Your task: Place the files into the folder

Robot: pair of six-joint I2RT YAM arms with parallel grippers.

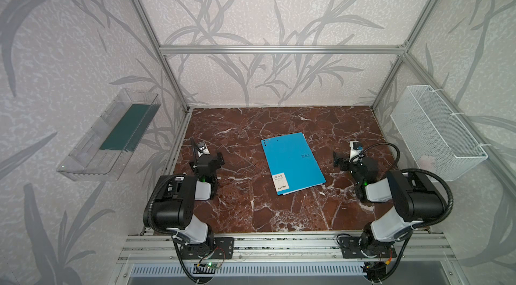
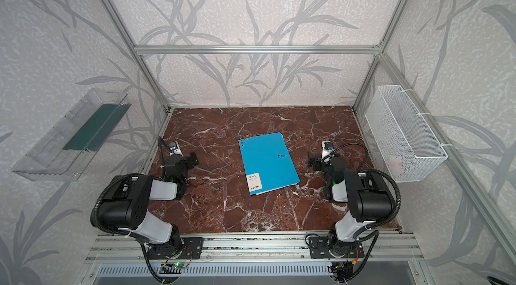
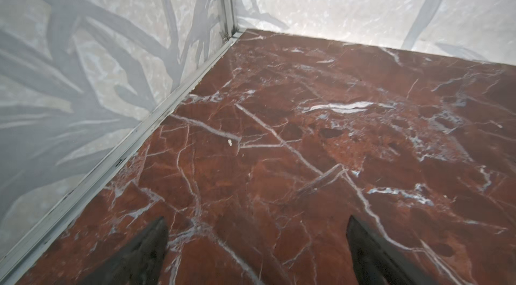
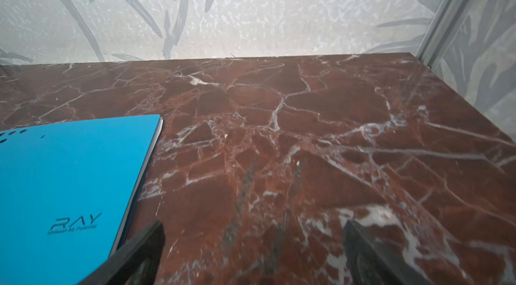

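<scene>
Folder (image 1: 293, 162) is lying shut at mid-frame in both top views, its long axis running upper left to lower right, with files (image 1: 298, 190) peeking out at its lower edge. I'm seeing the right gripper (image 1: 337, 160) sitting nearer, jaws wide and empty, the folder to its left. The left gripper (image 1: 221, 158), equally wide, is sitting farther off.

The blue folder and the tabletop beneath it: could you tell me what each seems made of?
The folder looks like thin matte plastic or coated card: flat, even blue, slim edges. The tabletop looks like polished red-brown marble or a marble-print sheet: white veins, soft sheen.
</scene>
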